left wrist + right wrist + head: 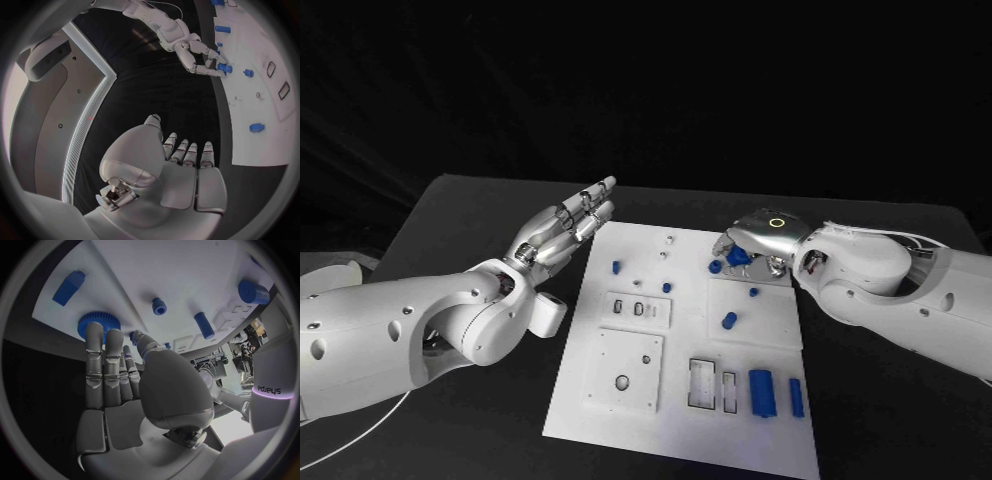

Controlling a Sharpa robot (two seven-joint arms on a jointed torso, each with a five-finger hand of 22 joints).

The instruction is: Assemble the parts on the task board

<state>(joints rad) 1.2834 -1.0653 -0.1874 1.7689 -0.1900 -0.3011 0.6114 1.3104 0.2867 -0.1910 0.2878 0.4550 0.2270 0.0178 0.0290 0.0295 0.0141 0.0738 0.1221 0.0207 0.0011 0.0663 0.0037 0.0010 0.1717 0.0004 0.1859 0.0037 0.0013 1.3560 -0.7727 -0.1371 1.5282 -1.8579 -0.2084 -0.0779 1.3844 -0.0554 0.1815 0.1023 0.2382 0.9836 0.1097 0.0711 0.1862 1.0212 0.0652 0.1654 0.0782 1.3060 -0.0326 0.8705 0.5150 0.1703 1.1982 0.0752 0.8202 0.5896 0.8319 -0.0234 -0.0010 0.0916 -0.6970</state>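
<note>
Right hand [759, 243]: over the far right part of the board [635, 400], fingers reaching down onto a blue toothed wheel [98, 323]. In the right wrist view the fingertips [94, 330] touch the wheel's rim; whether they actually grip it or only rest on it, I cannot tell.

Left hand [565, 228]: held above the tabletop [473, 200] just off the board's far left edge, fingers straight and together, nothing in it.

Parts around the right hand: a small blue peg [159, 306] and a short blue cylinder [204, 325] on the board close by. Further out, two long blue blocks [762, 391] lie flat near the board's near right corner, beside two rectangular slots [704, 382].

Judgement: assembly is at an early stage. Several slots and holes look unfilled and most blue pieces appear loose on the board. The wheel appears to be the piece in hand; nearly everything else is left.
</note>
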